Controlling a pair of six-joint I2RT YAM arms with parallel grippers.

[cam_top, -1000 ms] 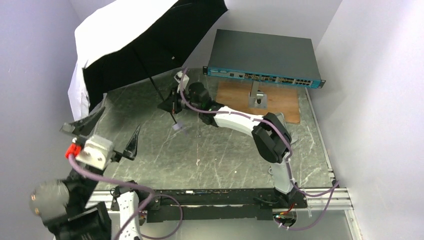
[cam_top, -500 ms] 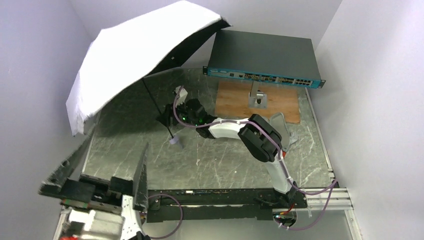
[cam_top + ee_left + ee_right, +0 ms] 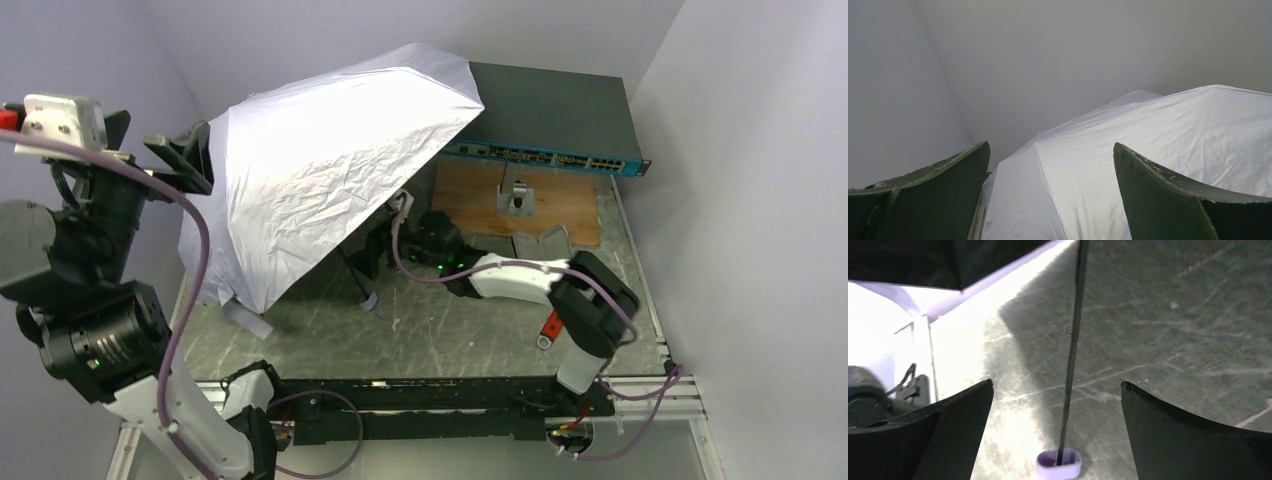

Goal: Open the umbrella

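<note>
The umbrella [image 3: 330, 170] stands spread, its silvery white canopy face up and tilted, the low rim near the table at the left. Under it the thin black shaft [image 3: 1073, 350] runs down to the small pale handle [image 3: 1059, 463], which rests on the table [image 3: 460, 330]. My right gripper [image 3: 1056, 384] is open astride the shaft, neither finger touching it; in the top view it sits under the canopy edge [image 3: 375, 255]. My left gripper [image 3: 155, 140] hangs high at the left, open and empty, looking across at the canopy [image 3: 1158, 140].
A dark grey box with a teal front [image 3: 560, 110] stands at the back right, partly behind the canopy. Before it lie a wooden board [image 3: 560, 215] with a small metal bracket [image 3: 515, 195]. A small red item [image 3: 549, 325] lies near the right arm. Walls close in on three sides.
My right gripper has opened and let go of the shaft. The canopy has tipped over, white face now up and lower. My left arm has swung up to the upper left.
</note>
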